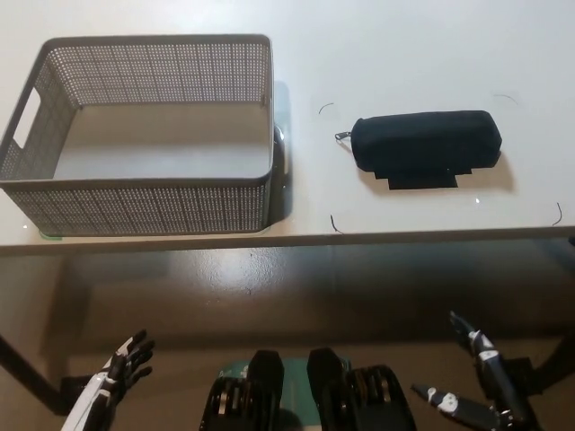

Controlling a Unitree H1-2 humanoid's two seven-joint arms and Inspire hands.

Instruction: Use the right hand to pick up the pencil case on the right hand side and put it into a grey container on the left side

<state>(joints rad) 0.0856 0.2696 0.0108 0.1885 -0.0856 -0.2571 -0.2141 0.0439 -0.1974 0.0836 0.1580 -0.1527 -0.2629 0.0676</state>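
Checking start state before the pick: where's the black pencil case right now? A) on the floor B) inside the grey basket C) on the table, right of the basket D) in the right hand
C: the black pencil case lies on the table, apart from and right of the empty grey basket; the right hand is low, below the table edge, holding nothing.

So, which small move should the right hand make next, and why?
Probably raise the right hand forward over the table edge toward the black pencil case. Both hands, the left hand too, are low below the table, open and holding nothing; the case lies untouched right of the grey container, which is empty.
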